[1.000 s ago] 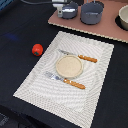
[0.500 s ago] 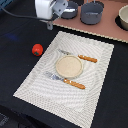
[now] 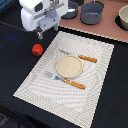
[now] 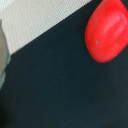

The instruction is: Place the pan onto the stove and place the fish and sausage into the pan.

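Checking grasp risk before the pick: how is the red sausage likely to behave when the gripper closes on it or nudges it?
The sausage looks rounded and glossy, so it may roll or squirt sideways under an off-centre pinch. It seems small and probably light. It lies alone on dark table beside the placemat, so nothing would stop it.

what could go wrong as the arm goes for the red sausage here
The sausage is rounded and lies loose on the dark table, so a slightly off-centre pinch could roll it away. The gripper hangs close to the placemat edge, so a finger might snag it and shift the plate and cutlery.
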Available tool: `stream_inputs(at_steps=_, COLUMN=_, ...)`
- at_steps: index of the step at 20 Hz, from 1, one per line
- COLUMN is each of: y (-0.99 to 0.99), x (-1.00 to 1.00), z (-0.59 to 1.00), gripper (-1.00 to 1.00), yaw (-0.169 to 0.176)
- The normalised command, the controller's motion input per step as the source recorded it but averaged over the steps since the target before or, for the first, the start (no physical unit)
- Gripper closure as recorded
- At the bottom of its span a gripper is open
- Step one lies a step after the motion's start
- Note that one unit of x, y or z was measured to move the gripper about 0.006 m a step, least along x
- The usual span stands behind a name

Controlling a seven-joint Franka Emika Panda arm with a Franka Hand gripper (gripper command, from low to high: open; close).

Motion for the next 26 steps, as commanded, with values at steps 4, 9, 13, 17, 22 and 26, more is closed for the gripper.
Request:
stream_inputs(at_steps=4, y=-0.13, x=-0.21, z=-0.21, gripper=-1.0, yaw=-0.097)
stream_inputs(at_steps=9, y=-0.1, x=-0.16, z=-0.31, gripper=-1.0, yaw=-0.04)
stream_inputs(at_steps=13, y=-0.05, x=-0.29, z=-0.37, gripper=-1.0, yaw=-0.029)
stream_inputs(at_steps=17, y=-0.04, x=-0.42, z=-0.34, gripper=-1.0, yaw=-0.023)
stream_inputs(at_steps=22, y=-0.03, x=-0.51, z=-0.31, gripper=-1.0, yaw=-0.023)
stream_inputs(at_steps=26, y=-0.06, x=-0.54, z=-0.3, gripper=-1.0, yaw=-0.029)
